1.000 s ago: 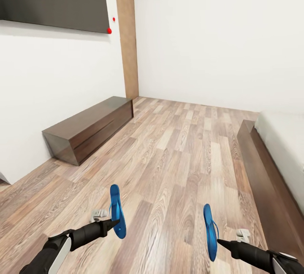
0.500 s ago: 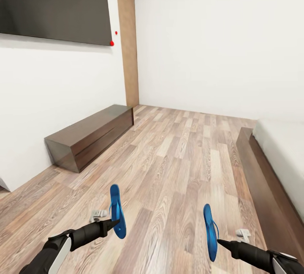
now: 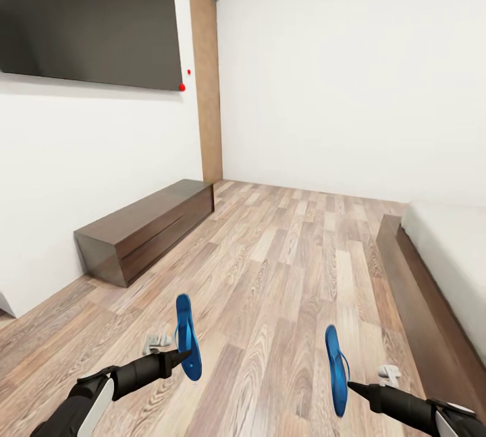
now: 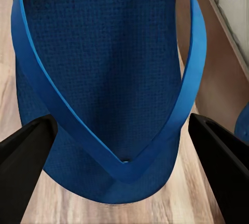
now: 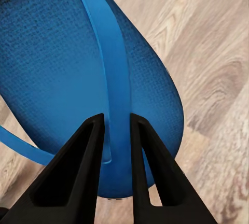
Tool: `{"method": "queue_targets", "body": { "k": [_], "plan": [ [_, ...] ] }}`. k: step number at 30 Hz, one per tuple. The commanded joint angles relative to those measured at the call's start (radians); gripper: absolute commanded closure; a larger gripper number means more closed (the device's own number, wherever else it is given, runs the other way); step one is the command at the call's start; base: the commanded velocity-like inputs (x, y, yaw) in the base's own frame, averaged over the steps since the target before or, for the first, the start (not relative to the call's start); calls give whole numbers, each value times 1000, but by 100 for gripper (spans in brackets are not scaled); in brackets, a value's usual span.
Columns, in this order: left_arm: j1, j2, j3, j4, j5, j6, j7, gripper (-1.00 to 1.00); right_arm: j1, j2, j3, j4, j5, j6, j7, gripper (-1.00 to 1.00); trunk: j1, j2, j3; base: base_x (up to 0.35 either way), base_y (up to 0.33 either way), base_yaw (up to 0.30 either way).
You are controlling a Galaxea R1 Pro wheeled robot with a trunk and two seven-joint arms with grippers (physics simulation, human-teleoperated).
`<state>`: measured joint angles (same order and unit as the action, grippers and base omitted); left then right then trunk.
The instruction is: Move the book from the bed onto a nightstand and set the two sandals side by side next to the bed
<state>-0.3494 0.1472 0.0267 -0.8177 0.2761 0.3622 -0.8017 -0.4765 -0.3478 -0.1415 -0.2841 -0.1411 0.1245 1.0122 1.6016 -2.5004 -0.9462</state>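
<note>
I hold the two sandals off the wood floor, each bright blue and turned on edge. My left gripper (image 3: 181, 356) is shut on the left sandal (image 3: 187, 337). Its black fingers (image 4: 27, 149) stand wide apart on either side of the sole (image 4: 104, 63). My right gripper (image 3: 354, 387) is shut on the right sandal (image 3: 335, 368), with the fingers (image 5: 78, 167) pinching the blue thong strap (image 5: 111, 94). The bed (image 3: 451, 248) lies at the right, an off-white mattress on a dark frame (image 3: 412, 288). The book and the nightstand are out of view.
A long low dark-wood bench (image 3: 145, 228) stands along the left wall under a dark wall panel (image 3: 88, 19). A tan door (image 3: 206, 86) is in the far left corner. Wood-plank floor (image 3: 290, 255) runs between bench and bed.
The view has tilted upward, so the wall panel, door and bench sit lower in the picture. Both grippers and their sandals keep the same place in the view.
</note>
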Motion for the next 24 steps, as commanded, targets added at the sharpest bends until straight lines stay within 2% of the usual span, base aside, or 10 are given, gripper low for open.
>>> {"method": "queue_targets", "body": {
  "k": [1,4,24],
  "plan": [
    [0,0,0,0,6,9,-2,100,0,0,0,0,-8,10,3,100,-1,0,3,0,0,0],
    [0,0,0,0,6,9,-2,100,-1,0,0,0,-8,10,3,100,-5,6,14,0,0,0],
    [0,0,0,0,6,9,-2,100,0,0,0,0,-8,10,3,100,-82,146,77,0,0,0]
  ]
}}
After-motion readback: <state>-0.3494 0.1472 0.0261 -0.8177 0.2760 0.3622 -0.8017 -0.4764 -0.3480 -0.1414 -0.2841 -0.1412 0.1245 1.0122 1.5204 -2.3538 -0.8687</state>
